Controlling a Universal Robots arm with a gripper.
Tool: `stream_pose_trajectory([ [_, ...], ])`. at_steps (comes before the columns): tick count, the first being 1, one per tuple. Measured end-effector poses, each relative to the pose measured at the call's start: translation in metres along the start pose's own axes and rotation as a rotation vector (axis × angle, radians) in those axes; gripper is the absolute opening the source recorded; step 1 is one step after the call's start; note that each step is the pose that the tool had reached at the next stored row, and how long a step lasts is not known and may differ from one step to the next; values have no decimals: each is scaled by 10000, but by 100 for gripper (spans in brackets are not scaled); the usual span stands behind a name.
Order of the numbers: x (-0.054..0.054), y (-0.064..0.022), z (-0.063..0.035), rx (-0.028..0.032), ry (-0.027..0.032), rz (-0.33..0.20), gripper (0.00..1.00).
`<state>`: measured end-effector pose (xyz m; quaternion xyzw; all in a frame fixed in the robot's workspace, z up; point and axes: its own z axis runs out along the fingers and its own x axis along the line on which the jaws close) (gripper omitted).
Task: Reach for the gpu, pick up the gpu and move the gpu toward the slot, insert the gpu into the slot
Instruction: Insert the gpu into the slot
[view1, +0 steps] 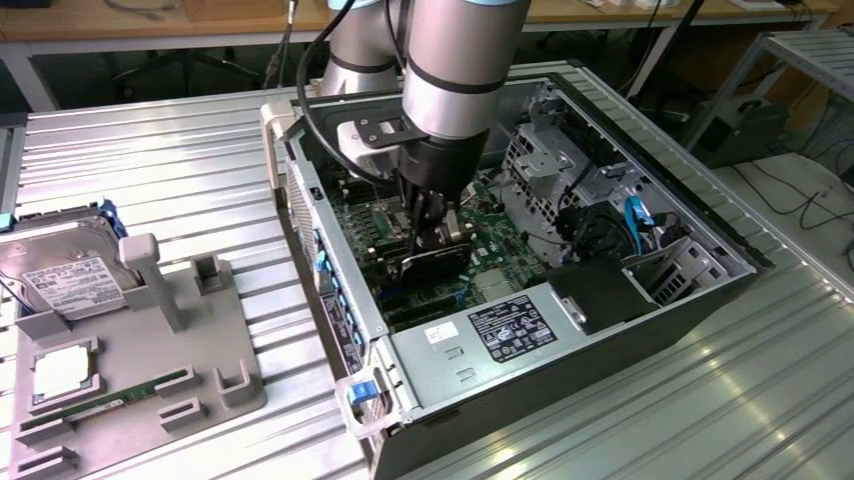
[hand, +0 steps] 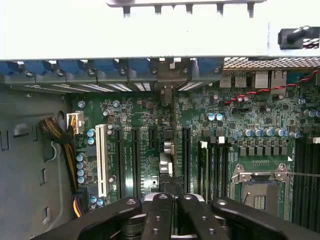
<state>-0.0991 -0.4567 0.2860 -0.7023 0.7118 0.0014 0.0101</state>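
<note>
- Hand (view1: 434, 235) is working deep inside the open black computer case (view1: 694, 290), hanging straight down from the silver-grey arm over the middle of the green motherboard (hand: 210, 107).
- Black fingers (hand: 159, 215) are lying pressed together in the wrist view. In the exterior view they are pinching the top edge of the thin, flat, dark grey-black gpu card (view1: 434, 265).
- Gpu is standing on edge just below the hand, low over the board. It is near the case's middle, between the drive cage at the far side and the labelled silver power-supply box (view1: 514, 330) at the near side.
- I cannot tell whether the card's lower edge is touching the board or hanging just clear of it.
- I cannot tell for certain which connector is the slot; the strips beside the hand are reading as black, with one white strip (hand: 102, 160) well off to the side.
- Grey holder tray (view1: 134, 350) is sitting on the ribbed metal worktop (view1: 160, 160) at the exterior view's left, carrying a silver hard drive and a green memory stick, well apart from the hand.
- Step, as I judge it: grasp made, the pick-up and carry part being in hand; insertion not yet shown as done.
- Next move calls for keeping the card upright and its lower edge in line with the connector's groove, pressing straight down and evenly, with a firm pinch so that the thin card is not twisting.
</note>
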Motion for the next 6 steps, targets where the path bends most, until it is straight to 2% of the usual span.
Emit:
stream_pose_trajectory([
  [6, 0, 0, 0, 0, 0, 0, 11],
])
